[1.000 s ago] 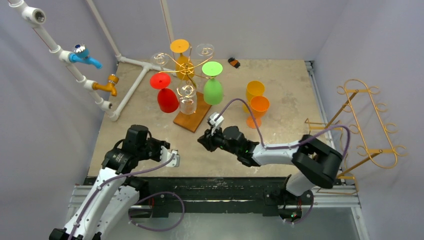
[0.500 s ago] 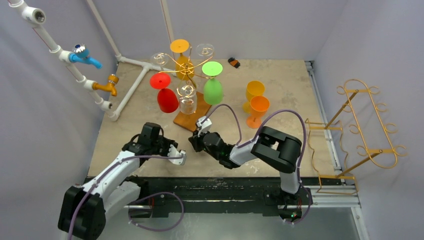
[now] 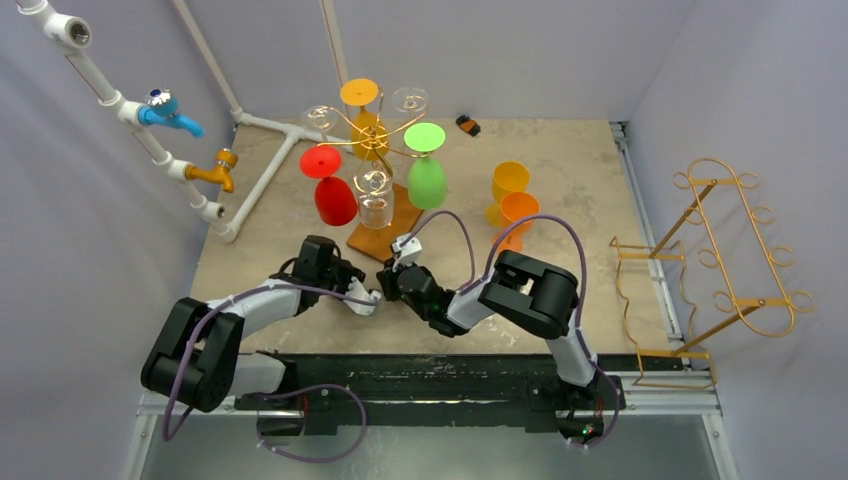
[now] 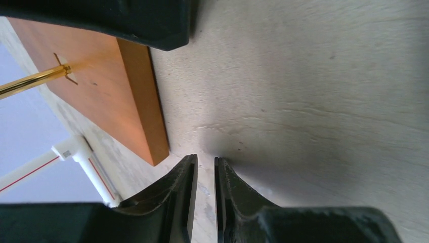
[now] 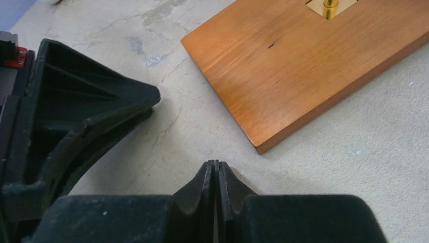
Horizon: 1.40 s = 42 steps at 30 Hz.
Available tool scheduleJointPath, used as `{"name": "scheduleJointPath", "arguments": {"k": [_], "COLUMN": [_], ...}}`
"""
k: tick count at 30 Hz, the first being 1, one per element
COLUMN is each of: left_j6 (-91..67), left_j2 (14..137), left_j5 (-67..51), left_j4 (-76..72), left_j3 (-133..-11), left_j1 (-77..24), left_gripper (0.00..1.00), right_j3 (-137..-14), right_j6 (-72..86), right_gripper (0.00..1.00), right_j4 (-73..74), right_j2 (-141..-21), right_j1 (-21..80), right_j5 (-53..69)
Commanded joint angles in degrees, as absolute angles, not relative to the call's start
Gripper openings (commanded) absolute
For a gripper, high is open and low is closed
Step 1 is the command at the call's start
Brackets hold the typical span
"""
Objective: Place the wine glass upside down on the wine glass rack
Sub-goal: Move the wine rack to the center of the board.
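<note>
Two grippers sit low over the table (image 3: 570, 290) near the middle of its near edge, tips close together and facing each other. The left gripper (image 4: 206, 164) has its jaws a narrow slit apart with nothing between them. The right gripper (image 5: 216, 164) has its jaws pressed flat together, also empty.

Just beyond both lies the near corner of the wooden base (image 5: 303, 66) of the rack (image 3: 392, 238). A red glass (image 3: 333, 200), a clear glass (image 3: 375, 205) and a green glass (image 3: 426, 180) hang on the rack with their bowls down.

Two orange glasses stand on the table to the right of the rack and apart from it. The front orange glass (image 3: 519, 212) is just beside the rear orange glass (image 3: 510, 180).

One of these is probably the glass to hang. It lies to the right of the jaws and farther from the near edge, stem vertical and mouth up. The right arm is likely the nearer, but its jaws would first have to open.
</note>
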<state>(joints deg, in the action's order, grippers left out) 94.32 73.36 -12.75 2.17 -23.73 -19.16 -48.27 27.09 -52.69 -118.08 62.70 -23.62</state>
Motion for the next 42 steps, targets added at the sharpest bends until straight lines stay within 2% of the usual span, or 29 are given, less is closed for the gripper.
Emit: {"name": "scheduleJointPath", "arguments": {"k": [1,17,42], "left_j6": [97.0,96.5,88.5], "left_j2": [76.7,89.5,103.8], "left_j5": [-10.6,-7.7,-4.5], "left_j4": [-2.3,-10.8,-11.7], "left_j3": [-24.7,-29.6,-46.6], "left_j1": [-19.3,-21.4,-21.8], "left_gripper": [0.23,0.18,0.17], "right_j3": [-50.3,-52.0,-54.0], "right_j6": [29.5,34.0,36.1], "right_gripper": [0.10,0.06,0.06], "right_j4": [-53.6,-52.3,-51.3], "right_j2": [-118.9,-120.7,-119.8], "right_j1": [62.9,61.1,51.2], "right_j5": [-26.2,-32.7,-28.8]}}
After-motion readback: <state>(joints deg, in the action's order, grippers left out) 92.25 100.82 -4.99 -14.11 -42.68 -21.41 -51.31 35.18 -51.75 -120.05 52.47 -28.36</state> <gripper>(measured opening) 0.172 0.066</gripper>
